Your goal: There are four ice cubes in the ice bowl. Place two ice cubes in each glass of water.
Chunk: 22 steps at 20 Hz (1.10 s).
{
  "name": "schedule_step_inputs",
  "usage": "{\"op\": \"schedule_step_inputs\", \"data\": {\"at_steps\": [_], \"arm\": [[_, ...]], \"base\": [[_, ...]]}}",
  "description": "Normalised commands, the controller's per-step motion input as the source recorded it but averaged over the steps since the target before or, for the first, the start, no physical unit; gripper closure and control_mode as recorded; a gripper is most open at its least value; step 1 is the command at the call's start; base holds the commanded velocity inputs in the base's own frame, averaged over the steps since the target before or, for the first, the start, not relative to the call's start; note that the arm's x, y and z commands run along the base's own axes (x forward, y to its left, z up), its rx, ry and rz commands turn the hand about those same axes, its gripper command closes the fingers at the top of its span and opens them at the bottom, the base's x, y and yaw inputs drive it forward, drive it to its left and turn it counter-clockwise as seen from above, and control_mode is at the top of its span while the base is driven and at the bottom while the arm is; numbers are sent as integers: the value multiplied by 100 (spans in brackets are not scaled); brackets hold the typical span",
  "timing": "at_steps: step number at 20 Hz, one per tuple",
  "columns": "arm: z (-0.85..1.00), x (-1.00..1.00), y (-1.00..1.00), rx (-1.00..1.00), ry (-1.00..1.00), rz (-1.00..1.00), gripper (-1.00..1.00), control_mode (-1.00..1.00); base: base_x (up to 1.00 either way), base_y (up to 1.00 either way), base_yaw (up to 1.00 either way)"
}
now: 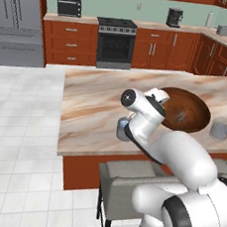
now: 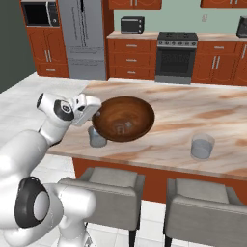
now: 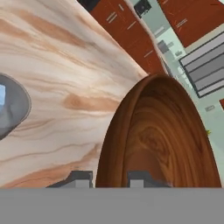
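at the bottom of the hand view we see our gripper with its jaws astride the rim of the brown bowl, clamped on it. the bowl looks tipped up at mid-frame. a glass stands just below it, another glass well right on the counter.

Near glass: partly hidden behind the arm, left base view. Bowl: left rim covered by the arm's hand. Gripper: fingertips visible by lower edge. Bowl contents: too faint to identify.
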Motion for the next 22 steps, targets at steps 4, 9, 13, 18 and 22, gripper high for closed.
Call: {"op": "schedule_step_inputs", "data": {"at_steps": [4,9,13,18,22], "arm": [[0,-4,-1,5,-19,0,100,-100],[0,-1,0,1,-4,0,100,100],[0,0,0,0,0,0,100,100],[0,0,0,0,0,0,100,100],[0,0,0,0,0,0,100,100]], "base": [[0,0,0],[-7,-24,0],[-5,-55,0],[0,-50,-2],[-10,-41,-1]]}}
